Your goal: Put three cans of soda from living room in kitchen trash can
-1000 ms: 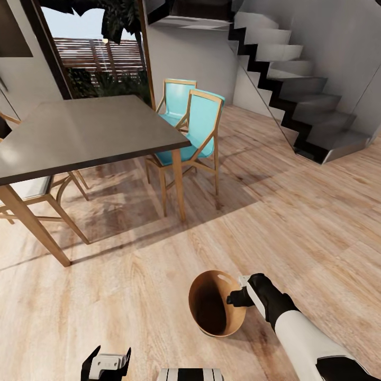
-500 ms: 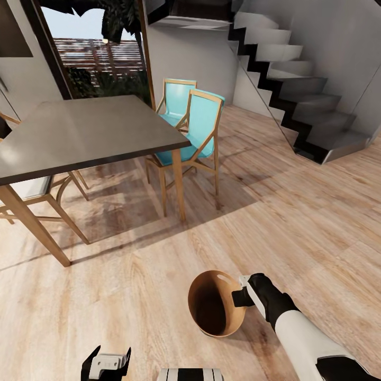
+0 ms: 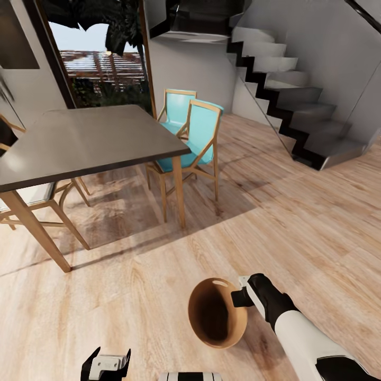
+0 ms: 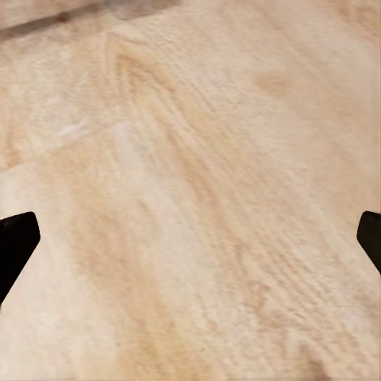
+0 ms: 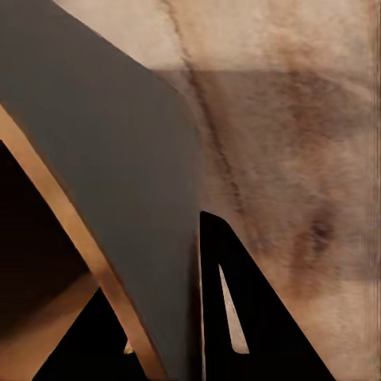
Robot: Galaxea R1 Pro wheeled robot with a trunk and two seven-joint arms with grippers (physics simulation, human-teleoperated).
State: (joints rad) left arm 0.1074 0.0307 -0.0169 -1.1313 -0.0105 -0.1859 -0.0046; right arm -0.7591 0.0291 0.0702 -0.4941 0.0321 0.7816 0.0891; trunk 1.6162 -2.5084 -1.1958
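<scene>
My right gripper is shut on the rim of a round brown trash can, holding it tilted above the wood floor with its dark inside facing the head view. In the right wrist view the can's grey outer wall and wooden rim run past one black finger. What lies inside the can is lost in shadow, and the three soda cans are out of view. My left gripper hangs open at the lower left, with only bare floor between its fingertips.
A grey table on wooden legs stands at the left, with two turquoise chairs at its far corner. Grey stairs climb at the back right. A glass door opens onto greenery. Open wood floor lies ahead and right.
The whole picture has shifted slightly downward, so the camera has moved. The trash can stays held in my right gripper, and the left gripper keeps its place.
</scene>
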